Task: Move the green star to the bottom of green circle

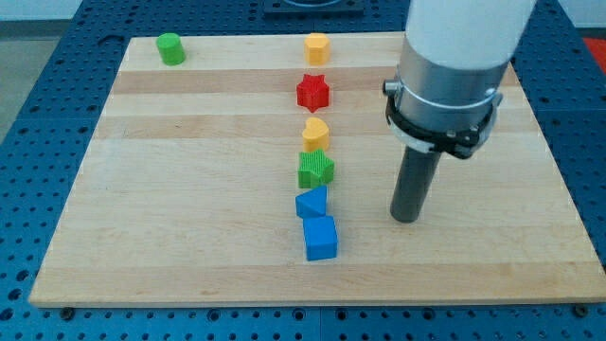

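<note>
The green star (315,169) lies near the board's middle, in a column of blocks. The green circle (170,48) sits at the view's top left corner of the board, far from the star. My tip (406,218) rests on the board to the right of the star and a little lower, about a hand's width away, touching no block. Directly above the star is a yellow block (315,134), rounded at the top. Directly below the star is a blue triangle (311,203).
A wooden board (189,227) on a blue perforated table. The column also holds a yellow hexagon (316,46) at the top, a red star (312,92) beneath it, and a blue cube (320,238) at the bottom. The arm's white body (454,47) hangs over the right side.
</note>
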### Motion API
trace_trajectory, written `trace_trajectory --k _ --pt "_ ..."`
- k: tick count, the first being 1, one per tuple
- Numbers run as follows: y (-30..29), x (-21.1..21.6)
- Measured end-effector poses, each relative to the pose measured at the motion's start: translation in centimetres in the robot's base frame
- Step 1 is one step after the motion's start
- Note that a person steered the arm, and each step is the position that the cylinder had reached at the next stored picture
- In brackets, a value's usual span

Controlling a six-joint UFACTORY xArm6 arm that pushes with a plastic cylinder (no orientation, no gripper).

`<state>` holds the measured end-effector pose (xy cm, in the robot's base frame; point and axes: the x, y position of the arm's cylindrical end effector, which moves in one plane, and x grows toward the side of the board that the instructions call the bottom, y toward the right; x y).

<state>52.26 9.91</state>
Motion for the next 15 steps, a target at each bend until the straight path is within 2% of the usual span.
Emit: trace_trajectory --k 2,4,6,8,9,13,15 --pt "-5.1 -1.2" --pt "-4.8 -2.4" --pt "-7.5 -5.8" --pt "-15.5 -7.5" --pt "-17.3 -7.2" --pt "-17.9 0.2" --pt "-22.5 1.8"
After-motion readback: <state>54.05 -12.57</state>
